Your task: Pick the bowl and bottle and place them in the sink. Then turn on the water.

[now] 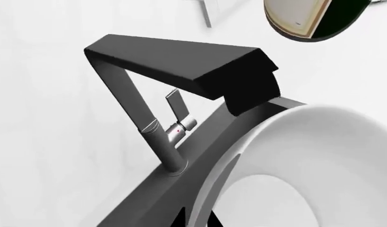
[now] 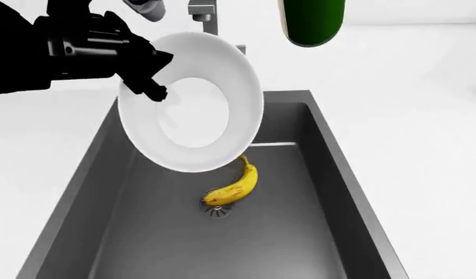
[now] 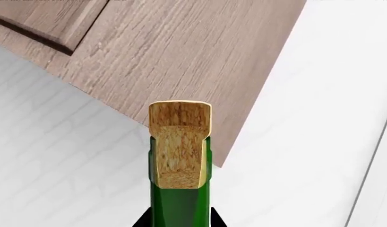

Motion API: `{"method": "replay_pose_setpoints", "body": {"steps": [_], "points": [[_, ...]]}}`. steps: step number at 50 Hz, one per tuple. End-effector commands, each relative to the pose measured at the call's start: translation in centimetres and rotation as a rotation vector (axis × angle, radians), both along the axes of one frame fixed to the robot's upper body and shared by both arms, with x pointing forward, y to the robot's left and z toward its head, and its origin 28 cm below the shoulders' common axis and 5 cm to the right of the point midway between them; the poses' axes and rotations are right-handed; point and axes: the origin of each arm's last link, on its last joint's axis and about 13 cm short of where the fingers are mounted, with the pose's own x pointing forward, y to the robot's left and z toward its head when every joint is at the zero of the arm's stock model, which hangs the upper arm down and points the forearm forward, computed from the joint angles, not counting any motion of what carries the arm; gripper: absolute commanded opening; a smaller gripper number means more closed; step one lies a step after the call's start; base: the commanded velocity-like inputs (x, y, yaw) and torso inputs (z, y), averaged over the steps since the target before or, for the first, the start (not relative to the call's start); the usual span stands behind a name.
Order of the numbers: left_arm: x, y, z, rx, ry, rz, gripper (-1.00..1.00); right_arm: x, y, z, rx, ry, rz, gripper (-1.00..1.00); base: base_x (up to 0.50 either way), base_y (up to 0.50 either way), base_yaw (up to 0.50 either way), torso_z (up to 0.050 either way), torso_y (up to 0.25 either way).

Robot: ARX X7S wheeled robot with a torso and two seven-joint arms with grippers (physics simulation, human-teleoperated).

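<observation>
Placement step under way, by the look of it: neither carried item yet set down, water not yet running. Largest first — white counter (image 2: 423,145) spreading on all sides, and one dark grey sink (image 2: 315,192) sunk into it, directly below the left pincer (image 2: 149,72). One grey square-spouted faucet (image 1: 174,61) with its side lever (image 1: 177,104) at the basin's far rim, just beyond the pincer, no stream visible from the spout. One white bowl (image 2: 191,102) clenched by its rim in that left pincer, tipped up on edge with its hollow toward the head camera, hanging above the basin and touching nothing else. One green bottle (image 2: 311,20), corked (image 3: 179,142), aloft well to the right of the left pincer over the counter behind the basin; right pincer (image 3: 179,222) hardly in frame, only dark slivers at the glass in the wrist view, grip on the bottle inferred rather than seen. One yellow banana (image 2: 236,186) on the sink floor, below and slightly right of the bowl, beside one round drain (image 2: 218,210). Next move, likely: lowering of the bowl clear of banana and faucet, level before release; bottle to follow; lever last.
</observation>
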Motion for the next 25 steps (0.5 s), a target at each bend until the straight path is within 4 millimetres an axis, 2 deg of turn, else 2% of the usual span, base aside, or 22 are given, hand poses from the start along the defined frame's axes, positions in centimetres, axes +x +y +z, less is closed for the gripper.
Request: {"method": "replay_pose_setpoints", "body": {"steps": [1, 15, 25], "points": [[-0.3, 0.8, 0.3, -0.004, -0.010, 0.022, -1.00, -0.3, -0.2, 0.6, 0.007, -0.035, -0.011, -1.00, 0.00, 0.00, 0.00, 0.000, 0.000], [-0.4, 1.0, 0.1, 0.008, -0.009, 0.035, -1.00, -0.4, -0.2, 0.6, 0.009, -0.038, -0.005, -1.00, 0.00, 0.00, 0.00, 0.001, 0.001], [-0.3, 1.2, -1.2, 0.032, 0.021, 0.046, -1.00, -0.5, -0.2, 0.6, 0.007, -0.034, -0.001, -1.00, 0.00, 0.00, 0.00, 0.000, 0.000]]}}
